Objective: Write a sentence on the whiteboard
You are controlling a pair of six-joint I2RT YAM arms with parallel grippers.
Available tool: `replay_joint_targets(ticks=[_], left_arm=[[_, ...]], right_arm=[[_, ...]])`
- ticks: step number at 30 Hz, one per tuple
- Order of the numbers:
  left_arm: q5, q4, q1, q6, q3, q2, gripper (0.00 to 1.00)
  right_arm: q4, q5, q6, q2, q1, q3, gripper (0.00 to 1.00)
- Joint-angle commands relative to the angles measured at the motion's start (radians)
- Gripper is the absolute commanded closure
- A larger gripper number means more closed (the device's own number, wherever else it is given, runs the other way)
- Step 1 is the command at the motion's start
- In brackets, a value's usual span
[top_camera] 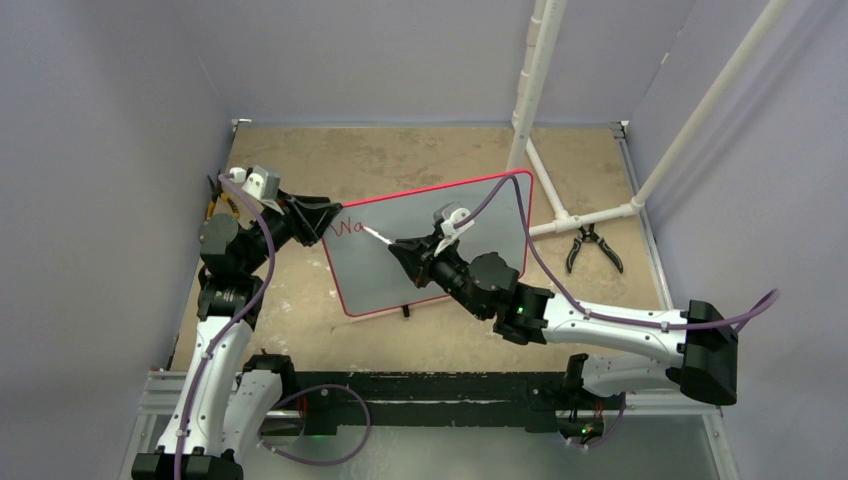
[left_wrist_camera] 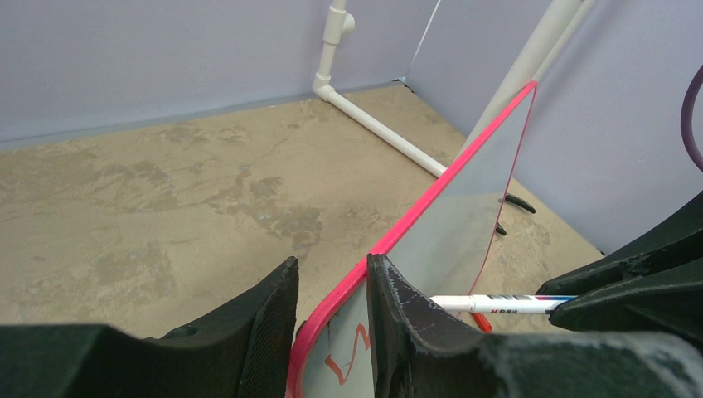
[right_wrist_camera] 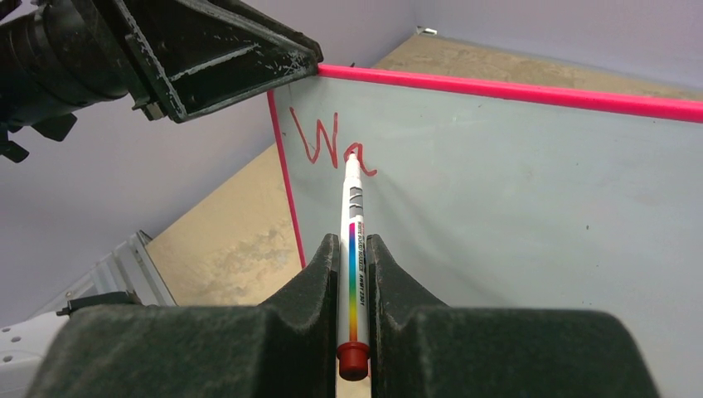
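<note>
The whiteboard (top_camera: 375,285) stands tilted on the table, white with a thin red rim. Red lettering "Wa" (right_wrist_camera: 332,141) sits at its top left corner, also seen from above (top_camera: 350,228). My left gripper (top_camera: 325,218) is shut on the board's top left rim (left_wrist_camera: 340,294), one finger on each side. My right gripper (right_wrist_camera: 354,249) is shut on a white marker (right_wrist_camera: 352,207) with a rainbow stripe. The marker's tip touches the board at the end of the "a". The marker also shows in the top view (top_camera: 378,236) and the left wrist view (left_wrist_camera: 497,304).
Black-handled pliers (top_camera: 592,248) lie on the table right of the board. A white pipe frame (top_camera: 545,190) stands behind the board's right end. Purple-grey walls close in the table on three sides. One black foot (top_camera: 405,311) shows under the board's near edge.
</note>
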Motion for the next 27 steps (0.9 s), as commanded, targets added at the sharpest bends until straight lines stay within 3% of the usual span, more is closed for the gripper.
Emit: replay_joint_targets(ticks=[1, 14, 27], left_arm=[[0.015, 0.013, 0.0, 0.015, -0.006, -0.001, 0.66], [0.016, 0.012, 0.0, 0.016, -0.006, -0.001, 0.66], [0.016, 0.014, 0.0, 0.015, -0.006, -0.002, 0.66]], right_arm=[[0.072, 0.038, -0.028, -0.005, -0.006, 0.045, 1.0], [0.072, 0.05, -0.036, 0.05, -0.03, 0.075, 1.0], [0.007, 0.094, 0.017, -0.013, -0.03, -0.001, 1.0]])
